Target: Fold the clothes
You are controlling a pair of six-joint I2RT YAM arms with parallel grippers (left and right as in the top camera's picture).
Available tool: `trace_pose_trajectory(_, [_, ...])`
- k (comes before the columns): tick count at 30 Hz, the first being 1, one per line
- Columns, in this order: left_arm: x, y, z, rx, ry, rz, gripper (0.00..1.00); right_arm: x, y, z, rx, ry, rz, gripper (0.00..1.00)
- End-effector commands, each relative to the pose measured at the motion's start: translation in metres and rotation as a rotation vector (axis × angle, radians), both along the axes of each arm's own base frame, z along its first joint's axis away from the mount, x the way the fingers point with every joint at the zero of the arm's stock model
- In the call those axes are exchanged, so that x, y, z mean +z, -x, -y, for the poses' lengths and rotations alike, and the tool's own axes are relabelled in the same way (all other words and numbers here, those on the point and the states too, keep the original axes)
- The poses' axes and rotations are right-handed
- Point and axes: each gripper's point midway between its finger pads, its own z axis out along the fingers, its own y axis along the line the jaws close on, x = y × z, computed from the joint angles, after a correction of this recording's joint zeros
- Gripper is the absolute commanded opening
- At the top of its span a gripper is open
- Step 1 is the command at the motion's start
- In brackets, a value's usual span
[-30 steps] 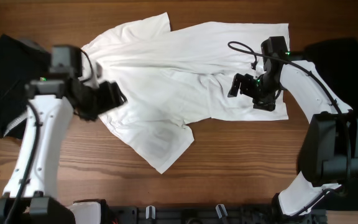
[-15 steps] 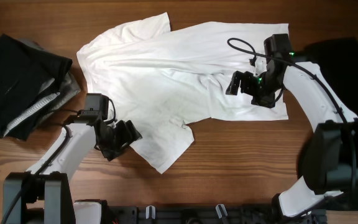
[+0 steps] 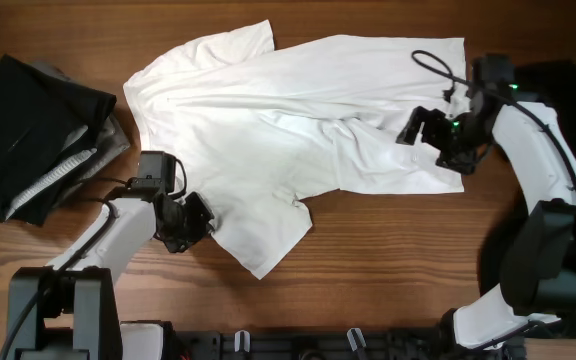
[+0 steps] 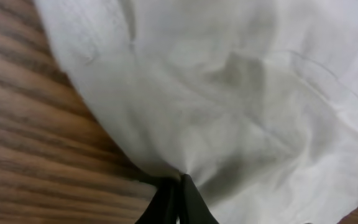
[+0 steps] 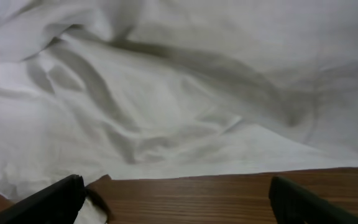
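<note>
Edge caught: the left gripper is pinched shut on the white T-shirt's lower-left edge, while the right gripper hangs spread wide above the shirt's right side, holding nothing.
I'd lift that pinch slowly and carry it across the shirt, keeping the cloth taut. I can't tell how many layers are caught; the black and grey garments left of the shirt are partly cut off.

white tee spread out, l jaws pinching its lower edge
</note>
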Motion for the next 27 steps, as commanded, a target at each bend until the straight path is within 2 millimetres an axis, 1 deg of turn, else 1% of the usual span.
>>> trace_pose_trajectory(1, [0.0, 0.013, -0.025, 0.058, -0.033, -0.081, 0.04, 0.004, 0.005, 0.022, -0.02, 0.072, -0.004, 1.0])
trace_pose_trajectory(3, [0.012, 0.013, -0.044, 0.104, -0.051, -0.099, 0.04, 0.001, 0.009, 0.027, -0.026, 0.104, -0.027, 0.99])
trace_pose_trajectory(4, [0.021, 0.012, -0.06, 0.139, -0.07, -0.099, 0.04, -0.001, 0.012, 0.033, -0.045, 0.137, -0.046, 1.0])
trace_pose_trajectory(7, [0.046, 0.006, -0.098, 0.209, -0.099, -0.057, 0.04, -0.004, 0.021, 0.051, -0.114, 0.24, -0.099, 1.0])
trace_pose_trajectory(8, [0.06, 0.006, -0.118, 0.25, -0.108, -0.026, 0.04, -0.005, 0.022, 0.054, -0.112, 0.256, -0.1, 1.0])
trace_pose_trajectory(11, [0.072, 0.013, -0.143, 0.328, -0.127, 0.002, 0.04, -0.005, 0.021, 0.054, -0.105, 0.256, -0.093, 1.0])
trace_pose_trajectory(13, [0.077, 0.018, -0.15, 0.379, -0.115, 0.01, 0.04, -0.004, 0.019, 0.051, -0.081, 0.241, -0.08, 1.0])
trace_pose_trajectory(14, [0.079, 0.016, -0.148, 0.381, -0.087, 0.027, 0.04, -0.004, 0.017, 0.047, -0.053, 0.22, -0.068, 0.99])
trace_pose_trajectory(15, [0.082, 0.01, -0.139, 0.353, -0.034, 0.062, 0.04, -0.003, 0.015, 0.04, -0.013, 0.182, -0.05, 1.0])
trace_pose_trajectory(16, [0.086, 0.004, -0.129, 0.32, 0.022, 0.094, 0.09, -0.003, 0.014, 0.037, -0.003, 0.169, -0.043, 0.99])
trace_pose_trajectory(17, [0.089, 0.0, -0.117, 0.285, 0.065, 0.113, 0.2, -0.003, 0.013, 0.036, -0.004, 0.162, -0.037, 1.0])
trace_pose_trajectory(19, [0.085, -0.002, -0.103, 0.23, 0.074, 0.106, 0.45, -0.002, 0.01, 0.036, -0.009, 0.162, -0.026, 1.0])
trace_pose_trajectory(20, [0.081, -0.004, -0.093, 0.188, 0.076, 0.107, 0.56, -0.002, 0.009, 0.036, -0.015, 0.159, -0.023, 1.0])
trace_pose_trajectory(21, [0.077, -0.005, -0.086, 0.163, 0.078, 0.106, 0.62, -0.002, 0.009, 0.036, -0.015, 0.159, -0.022, 1.0])
trace_pose_trajectory(23, [0.064, -0.007, -0.063, 0.086, 0.082, 0.107, 0.68, -0.002, 0.009, 0.036, -0.014, 0.159, -0.023, 1.0])
trace_pose_trajectory(26, [0.043, -0.005, -0.037, 0.026, 0.067, 0.082, 0.7, -0.002, 0.011, 0.036, -0.014, 0.158, -0.03, 1.0])
trace_pose_trajectory(27, [0.036, -0.003, -0.031, 0.016, 0.052, 0.07, 0.71, -0.002, 0.011, 0.036, -0.014, 0.158, -0.033, 1.0])
